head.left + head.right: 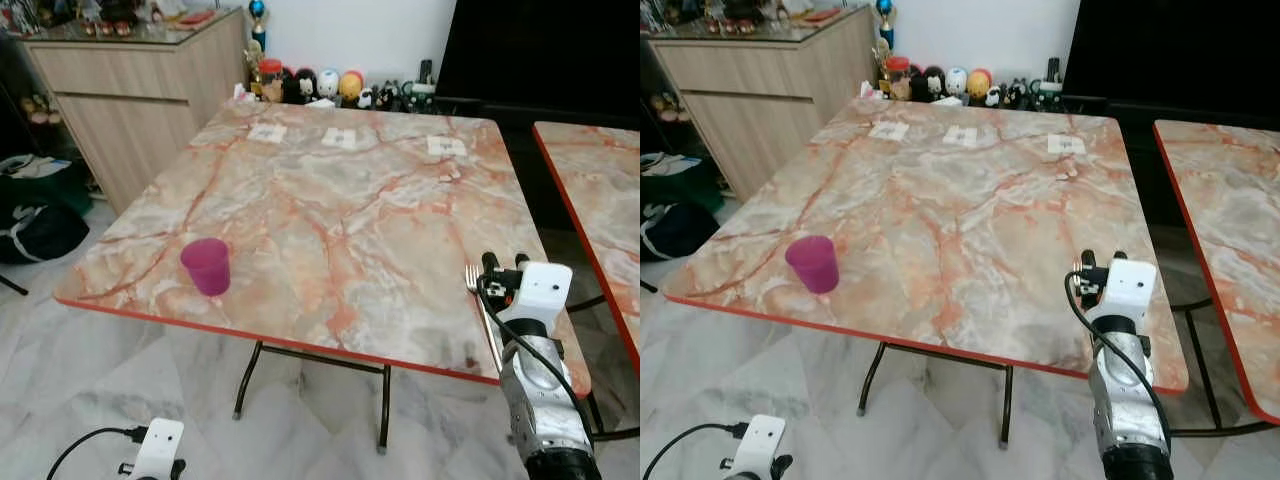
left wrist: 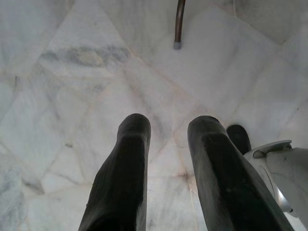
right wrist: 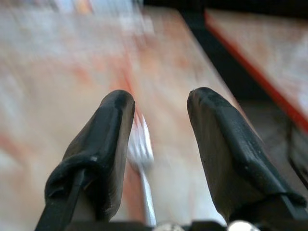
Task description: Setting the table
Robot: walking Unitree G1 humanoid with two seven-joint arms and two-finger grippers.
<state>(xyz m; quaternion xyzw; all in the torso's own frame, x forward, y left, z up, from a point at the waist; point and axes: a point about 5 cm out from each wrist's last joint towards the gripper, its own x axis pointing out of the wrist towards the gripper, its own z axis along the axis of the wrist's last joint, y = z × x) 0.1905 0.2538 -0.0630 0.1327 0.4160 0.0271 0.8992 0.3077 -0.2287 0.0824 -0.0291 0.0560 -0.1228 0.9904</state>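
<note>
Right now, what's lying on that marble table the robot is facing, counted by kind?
Small magenta plastic cup: 1
Silver metal fork, near the right end effector: 1
Small white paper cards, along the far edge: 3
Total: 5 things on the orange-veined marble-pattern table.

Table: you are looking at a smooth, shiny top like pink marble.
Cup: it is looking like matt purple plastic.
Fork: it is shining like metal.
Floor: it is showing glossy pale marble tiles.
Cabinet: it is looking like light wood.
</note>
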